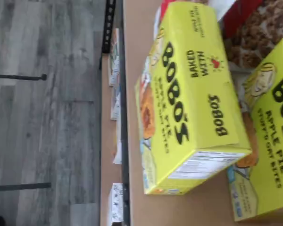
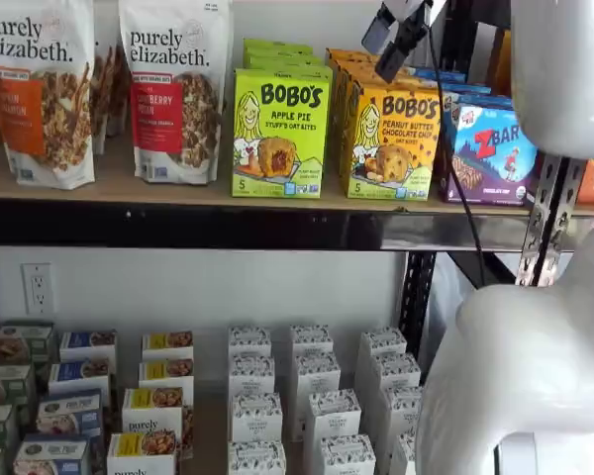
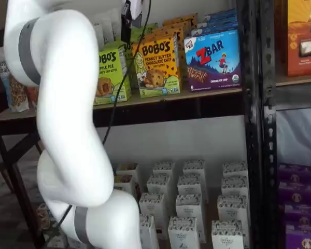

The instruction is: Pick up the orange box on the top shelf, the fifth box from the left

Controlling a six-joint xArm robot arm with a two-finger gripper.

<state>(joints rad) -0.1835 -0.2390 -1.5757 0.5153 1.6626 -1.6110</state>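
Observation:
The orange box [image 2: 394,143] stands upright on the top shelf [image 2: 178,188], between a lime-green Bobo's box and a blue ZBar box, with more orange cartons behind it. It also shows in a shelf view [image 3: 156,67], on the same shelf [image 3: 207,94]. My gripper [image 2: 391,45] hangs from above, over the top of the orange row and apart from it, with a wide gap between its two fingers. In a shelf view only one black finger [image 3: 127,23] shows, side-on. The wrist view shows lime-yellow Bobo's boxes and granola bags; I cannot make out the orange box there.
The lime-green Apple Pie box [image 2: 277,134] [image 1: 188,103] and granola bags [image 2: 173,89] stand to the left, and the ZBar box [image 2: 490,148] to the right. A black upright [image 2: 540,218] is beside it. Small white boxes [image 2: 307,396] fill the lower shelf. My white arm [image 3: 67,129] stands in front.

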